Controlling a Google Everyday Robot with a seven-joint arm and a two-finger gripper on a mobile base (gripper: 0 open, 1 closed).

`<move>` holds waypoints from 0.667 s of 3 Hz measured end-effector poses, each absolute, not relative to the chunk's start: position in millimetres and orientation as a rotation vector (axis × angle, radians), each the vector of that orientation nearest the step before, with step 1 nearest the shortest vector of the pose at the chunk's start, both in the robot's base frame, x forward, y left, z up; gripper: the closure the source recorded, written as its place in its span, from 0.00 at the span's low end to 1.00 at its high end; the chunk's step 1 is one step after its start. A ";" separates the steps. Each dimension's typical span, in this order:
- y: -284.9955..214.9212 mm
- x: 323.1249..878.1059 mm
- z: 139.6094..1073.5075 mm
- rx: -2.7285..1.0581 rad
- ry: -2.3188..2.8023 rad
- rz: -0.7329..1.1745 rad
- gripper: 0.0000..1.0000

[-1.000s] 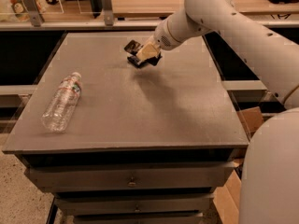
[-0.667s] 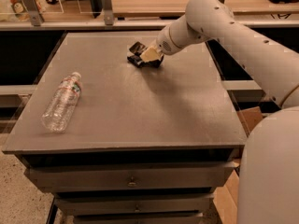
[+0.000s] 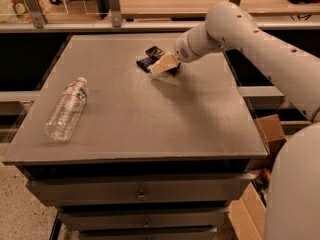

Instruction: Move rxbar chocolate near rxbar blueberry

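Bottle (image 3: 66, 109) lies on its side at the table's (image 3: 150, 129) left, well apart from the rest. Gripper (image 3: 163, 64) is low over the table's far middle; open or closed, can't tell. Two dark bars sit against it: front bar (image 3: 144, 62) and back bar (image 3: 154, 51). Can't tell chocolate from blueberry.

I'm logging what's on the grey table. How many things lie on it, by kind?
Clear plastic water bottle, lying on its side at the left: 1
Dark flat bar wrappers: 2, the rear wrapper and the front wrapper, both partly hidden by the cream claw at the far side
Total: 3
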State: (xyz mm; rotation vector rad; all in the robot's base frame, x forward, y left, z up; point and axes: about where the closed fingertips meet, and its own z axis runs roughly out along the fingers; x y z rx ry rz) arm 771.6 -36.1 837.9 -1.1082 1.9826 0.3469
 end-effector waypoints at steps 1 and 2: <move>-43.0 750.7 881.5 -1.120 1.965 0.334 0.00; -42.6 749.6 882.8 -1.123 1.965 0.335 0.00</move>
